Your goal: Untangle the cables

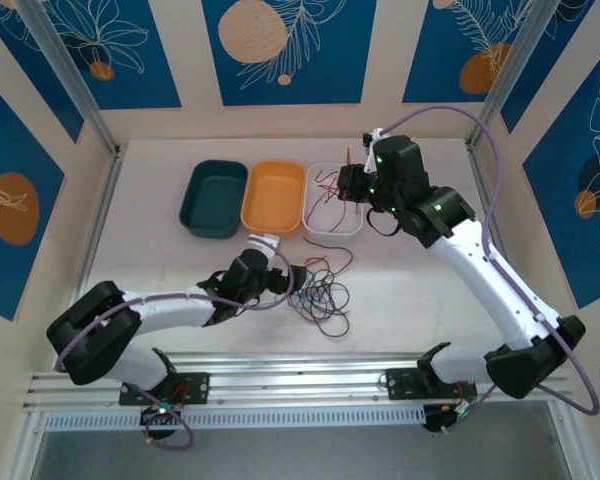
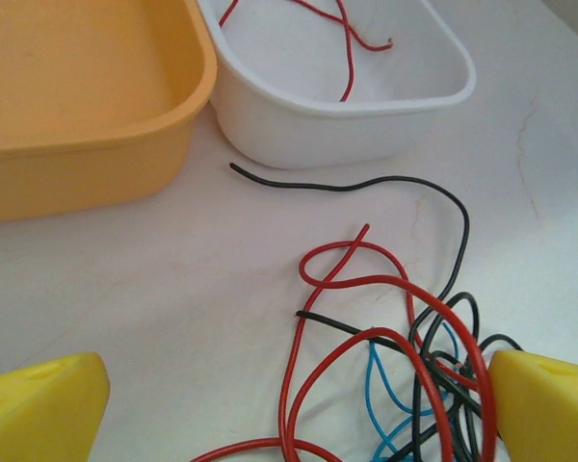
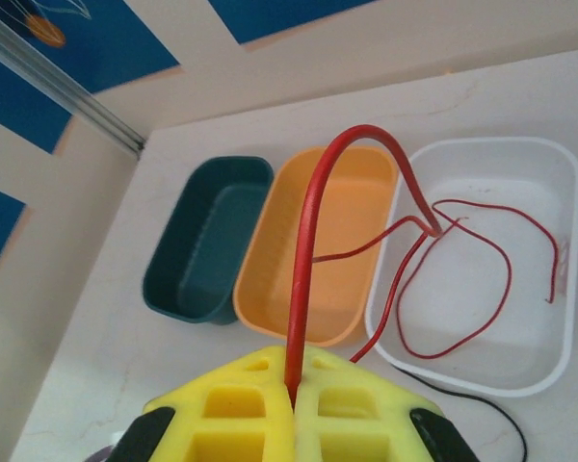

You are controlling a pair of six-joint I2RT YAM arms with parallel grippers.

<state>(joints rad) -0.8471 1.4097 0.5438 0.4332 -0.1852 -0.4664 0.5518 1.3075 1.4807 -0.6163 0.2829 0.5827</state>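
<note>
Pale table (image 1: 160,265) with tangled cables (image 1: 315,295), boxed by blue-panelled cream walls (image 1: 385,50).

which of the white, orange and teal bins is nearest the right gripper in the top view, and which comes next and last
1. white bin: right end of the row, by the right gripper, which is shut on a red cable.
2. orange bin: middle of the row.
3. teal bin: left end, farthest.

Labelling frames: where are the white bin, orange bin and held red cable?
white bin (image 2: 347,135), left wrist view, near wall
orange bin (image 2: 77,178), left wrist view, side wall
red cable (image 3: 303,269), right wrist view, upright stretch
</note>
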